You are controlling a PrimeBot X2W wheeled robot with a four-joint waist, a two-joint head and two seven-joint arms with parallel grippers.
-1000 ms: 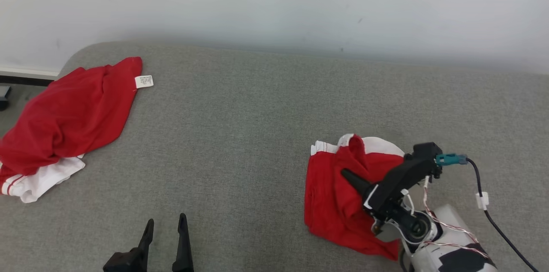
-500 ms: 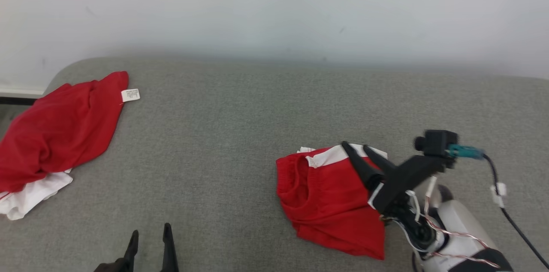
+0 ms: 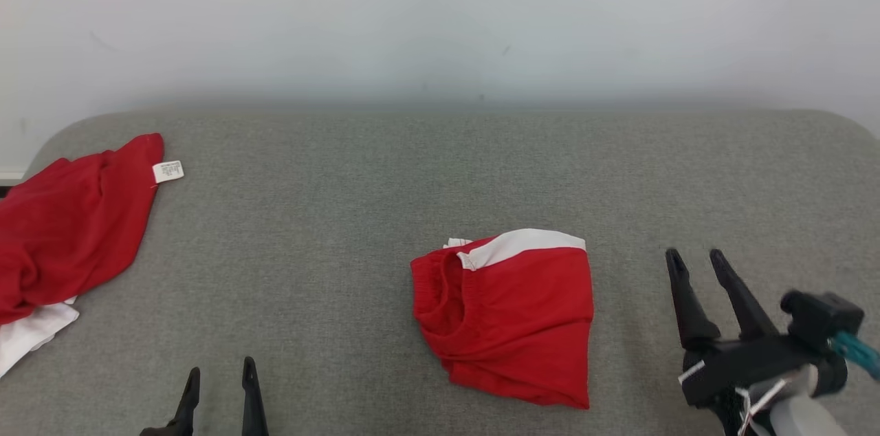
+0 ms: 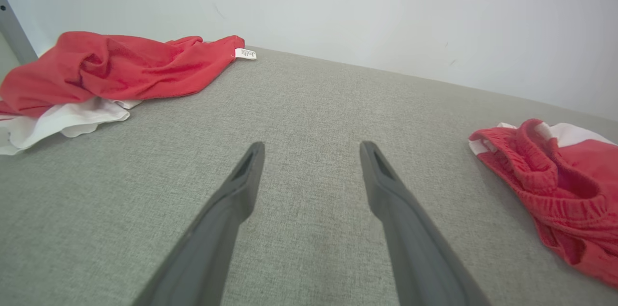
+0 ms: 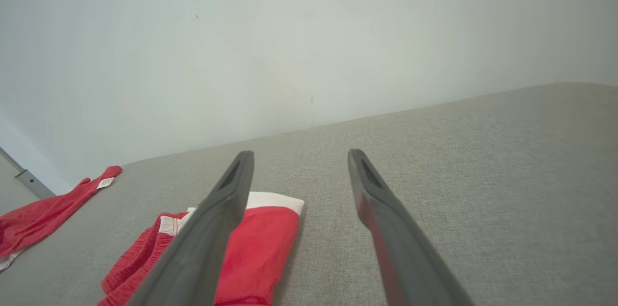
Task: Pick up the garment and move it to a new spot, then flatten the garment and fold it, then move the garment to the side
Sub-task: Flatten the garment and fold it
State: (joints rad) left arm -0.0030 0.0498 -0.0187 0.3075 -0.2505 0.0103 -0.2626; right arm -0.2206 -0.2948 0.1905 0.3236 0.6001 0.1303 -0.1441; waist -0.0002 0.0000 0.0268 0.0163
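Note:
The garment is a red pair of shorts with a white band, lying folded on the grey cushioned surface, right of centre. It also shows at the right edge of the left wrist view and at the lower left of the right wrist view. My right gripper stands open to the right of the garment, apart from it, with nothing between its fingers. At the bottom left my left gripper is open and empty above bare fabric, well left of the garment.
A second red and white garment with a white label lies crumpled at the surface's far left edge. A pale wall runs along the back edge. The surface's rounded corners show at far left and far right.
My right gripper has opened, let go of the folded garment and drawn back to its right. The garment now lies flat by itself. The head camera has also shifted.

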